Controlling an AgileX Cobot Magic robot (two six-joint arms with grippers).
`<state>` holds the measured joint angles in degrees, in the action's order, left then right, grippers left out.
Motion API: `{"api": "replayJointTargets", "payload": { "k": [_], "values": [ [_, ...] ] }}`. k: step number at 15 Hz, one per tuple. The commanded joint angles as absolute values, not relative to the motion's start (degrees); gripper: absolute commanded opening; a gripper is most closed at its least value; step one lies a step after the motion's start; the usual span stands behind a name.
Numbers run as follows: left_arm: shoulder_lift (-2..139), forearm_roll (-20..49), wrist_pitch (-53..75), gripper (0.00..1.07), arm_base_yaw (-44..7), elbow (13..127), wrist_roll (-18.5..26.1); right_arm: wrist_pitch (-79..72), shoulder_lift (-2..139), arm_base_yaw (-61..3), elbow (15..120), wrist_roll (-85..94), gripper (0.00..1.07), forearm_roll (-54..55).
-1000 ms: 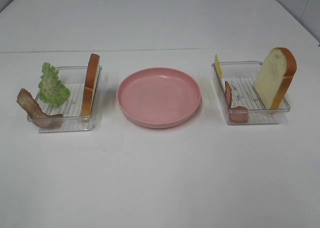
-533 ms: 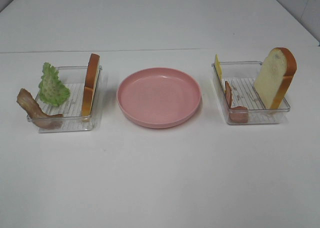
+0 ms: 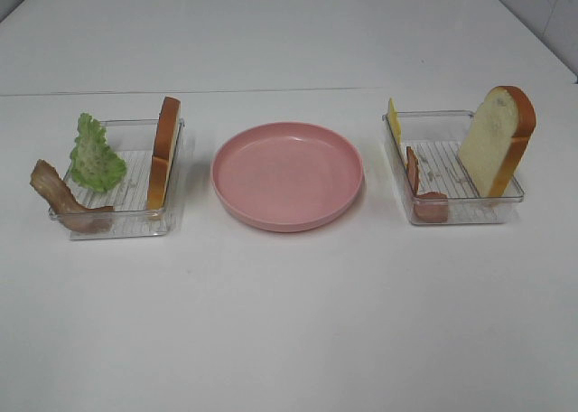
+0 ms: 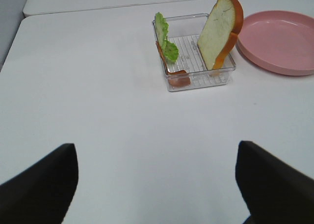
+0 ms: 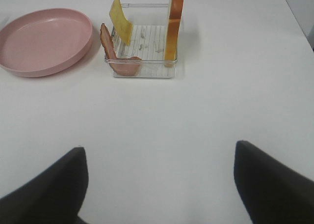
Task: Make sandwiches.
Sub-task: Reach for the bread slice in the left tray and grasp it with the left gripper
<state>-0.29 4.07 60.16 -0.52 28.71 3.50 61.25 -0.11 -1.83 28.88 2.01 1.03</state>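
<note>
No sandwich is stacked; the parts stand apart in two trays. The left clear tray (image 3: pixel 117 229) holds a bread slice (image 3: pixel 164 150) on edge, a green lettuce leaf (image 3: pixel 95 154) and a bacon strip (image 3: pixel 63 200) hanging over its rim. In the right clear tray (image 3: pixel 461 219) are a bread slice (image 3: pixel 495 139), a yellow cheese square (image 3: pixel 394 121) and a bacon strip (image 3: pixel 417 182). My left gripper (image 4: pixel 157 194) is open, well short of its bread slice (image 4: pixel 221 30). My right gripper (image 5: pixel 157 189) is also open, short of the cheese square (image 5: pixel 120 20). Neither arm shows in the high view.
An empty pink plate (image 3: pixel 287 175) sits between the two trays, also seen as the pink plate (image 4: pixel 279 40) and the pink plate (image 5: pixel 44 40) from the wrists. The white table (image 3: pixel 289 322) stretches toward the front edge.
</note>
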Motion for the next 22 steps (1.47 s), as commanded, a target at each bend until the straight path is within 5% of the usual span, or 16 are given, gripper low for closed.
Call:
{"api": "replayJointTargets", "payload": {
  "k": [1,9,22],
  "values": [
    [0.23,4.30,56.67,0.83,-0.40,30.19,3.38,60.62,-1.03,-1.49,28.71,2.35,0.78,1.43],
    [34.32,4.98,36.10,0.81,-0.40,35.18,3.50,60.62,-1.03,-1.49,28.71,2.35,0.78,1.43],
    [89.44,16.04,55.18,0.80,-1.60,74.26,3.38,60.62,-1.03,-1.49,28.71,2.35,0.78,1.43]
  ]
}}
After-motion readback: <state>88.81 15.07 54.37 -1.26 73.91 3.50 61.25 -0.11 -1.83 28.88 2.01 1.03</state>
